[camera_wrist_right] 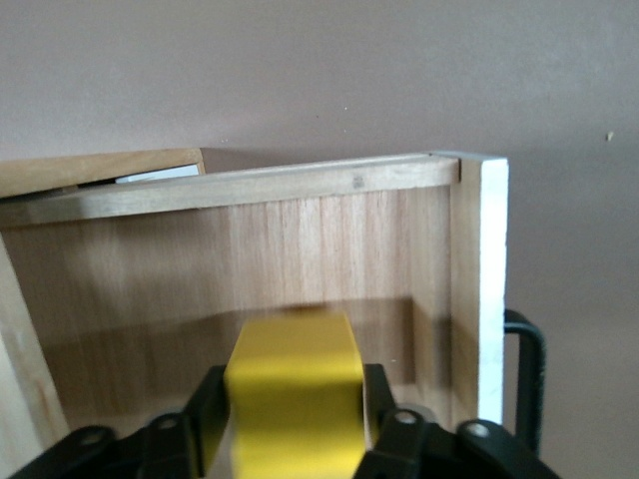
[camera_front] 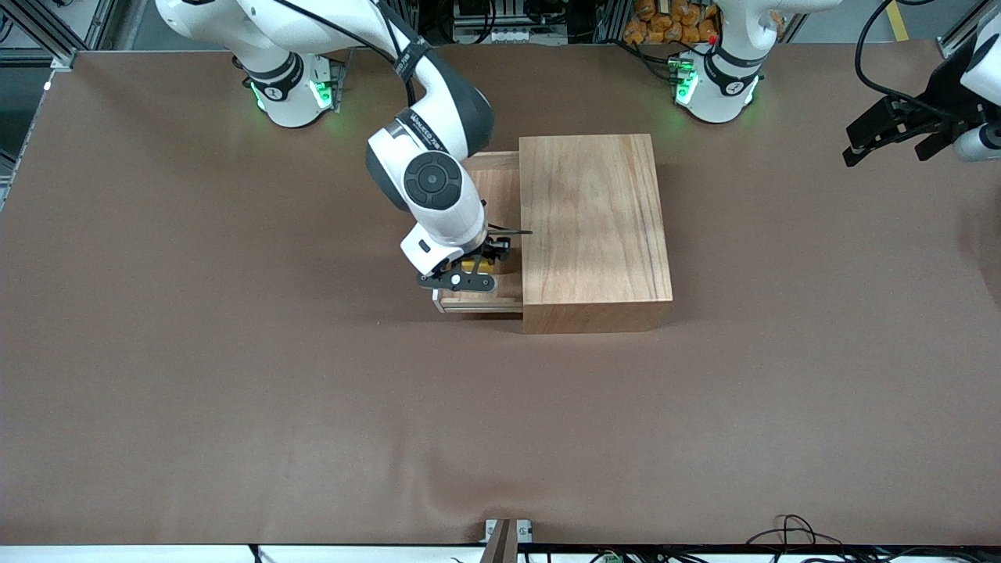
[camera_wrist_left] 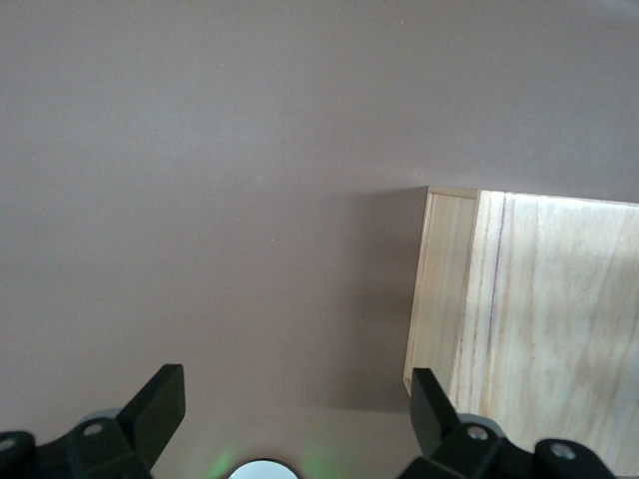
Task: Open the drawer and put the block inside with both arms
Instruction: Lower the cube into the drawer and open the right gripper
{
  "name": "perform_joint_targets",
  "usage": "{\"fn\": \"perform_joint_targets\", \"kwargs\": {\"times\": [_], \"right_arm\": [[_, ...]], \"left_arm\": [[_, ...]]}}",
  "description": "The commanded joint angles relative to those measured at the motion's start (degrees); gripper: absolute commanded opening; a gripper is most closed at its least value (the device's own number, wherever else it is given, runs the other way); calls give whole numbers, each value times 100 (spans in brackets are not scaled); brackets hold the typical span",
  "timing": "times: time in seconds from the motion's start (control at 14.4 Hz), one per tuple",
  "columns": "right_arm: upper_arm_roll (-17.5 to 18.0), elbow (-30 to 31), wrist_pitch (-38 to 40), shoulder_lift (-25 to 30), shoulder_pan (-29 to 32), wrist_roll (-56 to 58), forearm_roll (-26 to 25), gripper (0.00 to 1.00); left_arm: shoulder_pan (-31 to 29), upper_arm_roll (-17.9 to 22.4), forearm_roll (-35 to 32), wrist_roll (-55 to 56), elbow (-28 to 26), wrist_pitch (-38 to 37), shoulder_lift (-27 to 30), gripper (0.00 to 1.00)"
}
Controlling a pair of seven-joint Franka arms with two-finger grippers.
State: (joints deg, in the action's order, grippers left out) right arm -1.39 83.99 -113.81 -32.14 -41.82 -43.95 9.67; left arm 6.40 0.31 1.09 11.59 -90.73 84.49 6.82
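The right arm's black two-finger gripper (camera_front: 469, 270) hangs over the pulled-out shallow light-wood drawer (camera_front: 485, 301) of the plain light-wood box (camera_front: 593, 227), fingers opening around the small bright yellow cube (camera_wrist_right: 293, 391) — the block sits between them, above the drawer's floor. The left arm waits — its black gripper (camera_wrist_left: 297, 409) spread wide over the brown table (camera_front: 235, 375) beside the box.
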Motion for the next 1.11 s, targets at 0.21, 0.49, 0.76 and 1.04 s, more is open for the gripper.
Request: {"fn": "perform_joint_targets", "kwargs": {"times": [0.21,0.49,0.76,1.04], "right_arm": [[-64,4,-98,59,-20,-307,-97,100],[-142,-23,-72,129,68,-272,-106,100],[-248,-23,-54,225,139,-255,-106,100],[-310,-40,-10,392,306,-202,-132,100]], "left_arm": [[-77,-13,67,72,-15,50,22,100],[-69,-13,67,71,12,58,-57,100],[-77,-13,67,54,12,85,-58,100],[-77,-13,67,45,12,67,-58,100]]}}
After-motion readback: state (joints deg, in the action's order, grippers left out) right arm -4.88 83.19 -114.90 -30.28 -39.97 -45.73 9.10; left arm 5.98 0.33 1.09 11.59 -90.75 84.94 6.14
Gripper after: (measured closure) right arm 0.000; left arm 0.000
